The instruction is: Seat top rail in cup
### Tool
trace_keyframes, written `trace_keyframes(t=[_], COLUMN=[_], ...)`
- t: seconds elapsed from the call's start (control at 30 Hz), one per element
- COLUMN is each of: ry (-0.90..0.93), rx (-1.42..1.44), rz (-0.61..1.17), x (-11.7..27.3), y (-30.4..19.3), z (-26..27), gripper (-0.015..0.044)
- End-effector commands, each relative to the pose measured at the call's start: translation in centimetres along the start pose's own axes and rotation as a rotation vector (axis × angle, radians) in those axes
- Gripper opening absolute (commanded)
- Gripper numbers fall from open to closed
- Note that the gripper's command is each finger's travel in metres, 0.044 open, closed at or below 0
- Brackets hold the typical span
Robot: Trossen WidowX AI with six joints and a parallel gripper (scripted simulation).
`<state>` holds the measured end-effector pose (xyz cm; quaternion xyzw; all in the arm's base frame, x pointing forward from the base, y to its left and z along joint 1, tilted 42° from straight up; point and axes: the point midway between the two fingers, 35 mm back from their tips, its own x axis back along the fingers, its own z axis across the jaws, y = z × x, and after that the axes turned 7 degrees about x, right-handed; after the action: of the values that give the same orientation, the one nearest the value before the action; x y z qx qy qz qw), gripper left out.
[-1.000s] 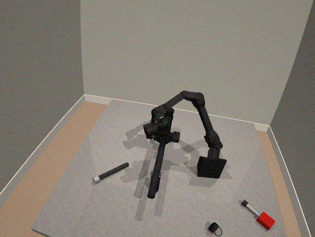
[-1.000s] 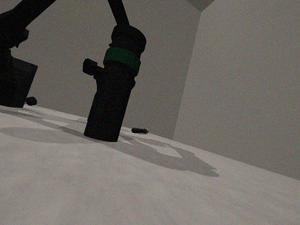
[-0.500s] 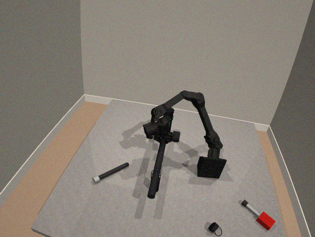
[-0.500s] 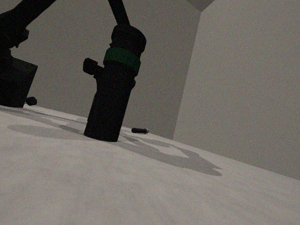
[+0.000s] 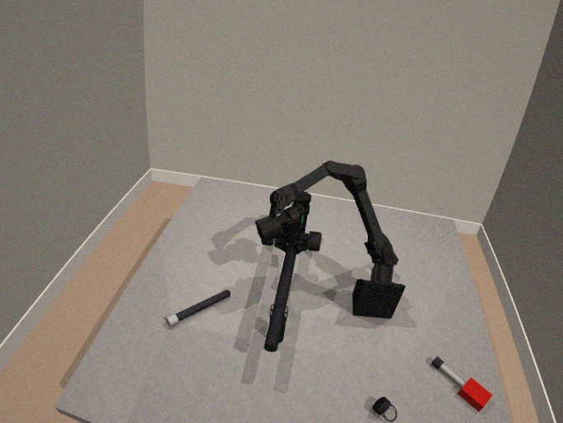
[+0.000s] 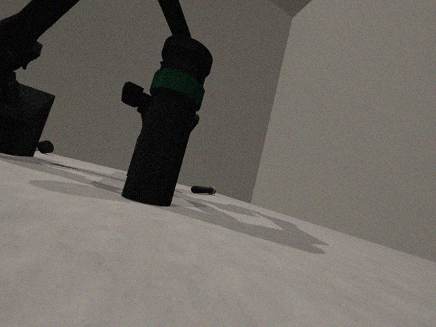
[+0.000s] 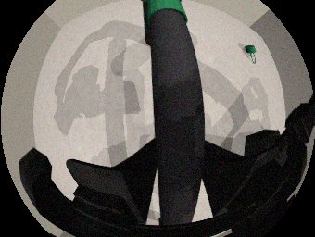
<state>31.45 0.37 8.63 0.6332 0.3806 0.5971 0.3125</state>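
Observation:
My gripper [image 5: 292,247] [image 7: 175,142] is shut on the dark top rail [image 5: 281,299] [image 7: 178,79], near its far end by the big post [image 6: 157,147]. The big post stands upright, with a green band [image 6: 177,82] just below its cap [image 6: 187,53]. From my fingers the rail slopes toward the front in the top view, passing the thin loop-cap rings [image 5: 286,312]. In the wrist view a green fitting [image 7: 169,6] surrounds the rail at the top edge; which fitting it is I cannot tell. The rail's cut end and its cup are hidden or too dark to make out.
The robot base [image 5: 377,299] stands right of the rail. A dark rod with a white end [image 5: 200,305] lies on the left. A red-headed mallet [image 5: 474,393] lies front right. A small cap with a wire loop [image 5: 381,404] lies at the front.

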Motion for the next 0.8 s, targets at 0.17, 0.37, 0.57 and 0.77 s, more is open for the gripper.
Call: trace_keyframes(t=[0.17, 0.37, 0.57, 0.77], ry=[0.025, 0.025, 0.025, 0.025], rx=[-0.017, -0.017, -0.017, -0.017], rz=[-0.003, -0.003, -0.003, -0.003], x=[0.55, 0.53, 0.51, 0.47], y=[1.0, 1.2, 1.4, 1.59], z=[0.31, 0.3, 0.3, 0.29], gripper=[0.0, 0.0, 0.0, 0.0])
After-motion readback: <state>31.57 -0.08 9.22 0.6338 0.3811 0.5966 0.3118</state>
